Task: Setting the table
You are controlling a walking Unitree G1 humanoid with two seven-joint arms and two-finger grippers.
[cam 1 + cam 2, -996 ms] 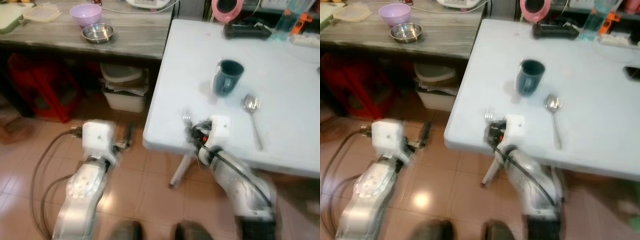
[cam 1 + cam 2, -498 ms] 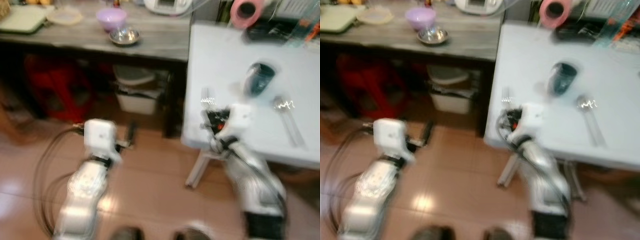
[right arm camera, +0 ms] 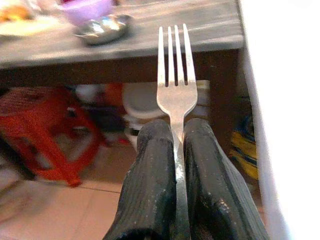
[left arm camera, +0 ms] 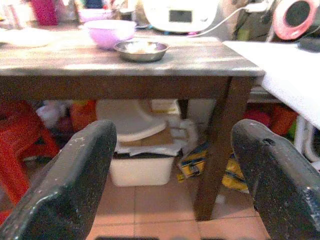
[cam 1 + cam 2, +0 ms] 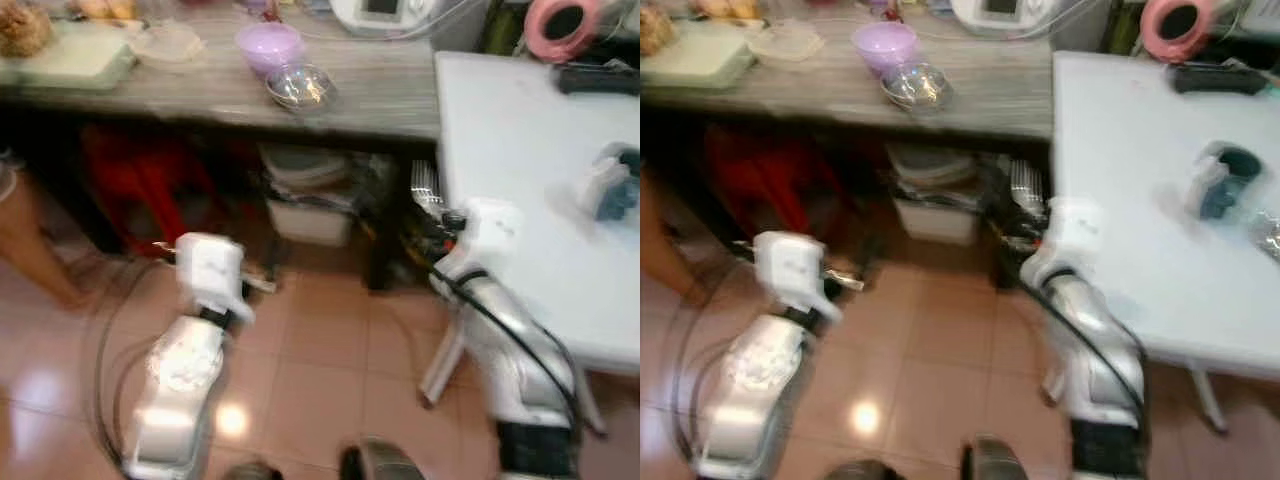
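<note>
White table (image 5: 520, 150) on the right, bearing one dark mug (image 5: 612, 190), a pink ring (image 5: 560, 25) and a black item (image 5: 600, 78) at the far edge. Grey wooden table (image 5: 230, 95) on the left, carrying one purple bowl (image 5: 268, 42), one steel bowl (image 5: 300, 86), one lidded container (image 5: 170, 42) and a white appliance (image 5: 385, 12). Beneath it, a red stool (image 5: 145, 175) and a white bin (image 5: 305, 205). Tiled floor (image 5: 320, 350) below.

Right tool (image 3: 175, 145) pressed tight on one fork (image 3: 175, 75), handle pinched between the fingers, tines pointing straight out along the tool's own axis. Held off the near left corner of the white table, out over the floor, as the robot turns left toward the wooden table ahead. Right arm clearly the nearer one; probably calls for carrying the fork on leftward and ahead to the wooden table, away from the mug.

Left tool (image 4: 170, 175) spread wide, empty, low over the floor, facing the wooden table's underside.
</note>
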